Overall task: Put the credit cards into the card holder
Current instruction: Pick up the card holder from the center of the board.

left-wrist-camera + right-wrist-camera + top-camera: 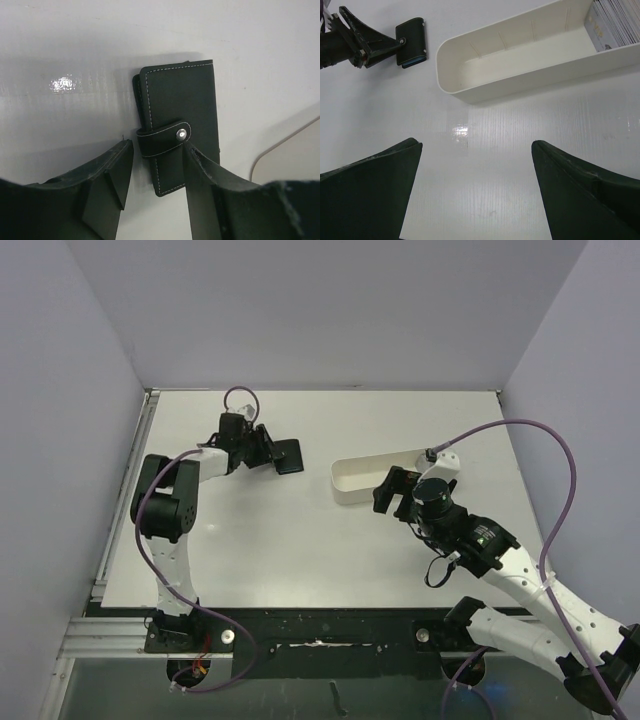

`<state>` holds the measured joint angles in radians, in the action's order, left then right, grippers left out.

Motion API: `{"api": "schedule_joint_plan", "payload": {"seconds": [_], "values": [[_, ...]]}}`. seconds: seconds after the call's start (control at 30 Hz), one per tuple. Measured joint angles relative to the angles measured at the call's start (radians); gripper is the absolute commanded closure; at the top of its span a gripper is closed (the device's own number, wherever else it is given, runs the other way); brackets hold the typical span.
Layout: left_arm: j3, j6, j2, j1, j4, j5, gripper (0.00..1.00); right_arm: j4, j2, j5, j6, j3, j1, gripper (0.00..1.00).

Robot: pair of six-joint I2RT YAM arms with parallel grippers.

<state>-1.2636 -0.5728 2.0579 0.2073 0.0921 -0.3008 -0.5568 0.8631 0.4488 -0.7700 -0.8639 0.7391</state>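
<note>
The card holder (177, 110) is a black folded case with its snap tab shut, lying flat on the white table; it also shows in the top view (288, 456) and the right wrist view (411, 42). My left gripper (157, 165) is closing, its fingers on either side of the holder's near end, the right finger overlapping its edge; in the top view the left gripper (268, 452) is just left of the holder. The credit cards (615, 22) stand stacked in the far end of the white tray (520, 75). My right gripper (476, 147) is open and empty above bare table near the tray.
The long white tray (352, 480) lies right of centre, its right end under my right arm. My right gripper (393, 495) hovers at its near side. A tray corner (290, 150) shows in the left wrist view. Grey walls enclose the table on three sides.
</note>
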Motion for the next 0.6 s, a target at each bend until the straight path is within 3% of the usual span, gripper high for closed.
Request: {"api": "schedule_joint_plan", "payload": {"seconds": [0.2, 0.3, 0.6], "values": [[-0.028, -0.006, 0.022, 0.002, -0.026, 0.010, 0.88, -0.010, -0.004, 0.000, -0.001, 0.000, 0.000, 0.02], [-0.045, -0.007, 0.026, 0.002, -0.063, 0.023, 0.98, -0.026, -0.010, 0.000, -0.001, 0.000, 0.000, 0.02], [-0.065, -0.008, 0.013, 0.003, -0.159, 0.043, 1.00, -0.050, -0.045, 0.002, -0.008, 0.000, 0.000, 0.02]]}}
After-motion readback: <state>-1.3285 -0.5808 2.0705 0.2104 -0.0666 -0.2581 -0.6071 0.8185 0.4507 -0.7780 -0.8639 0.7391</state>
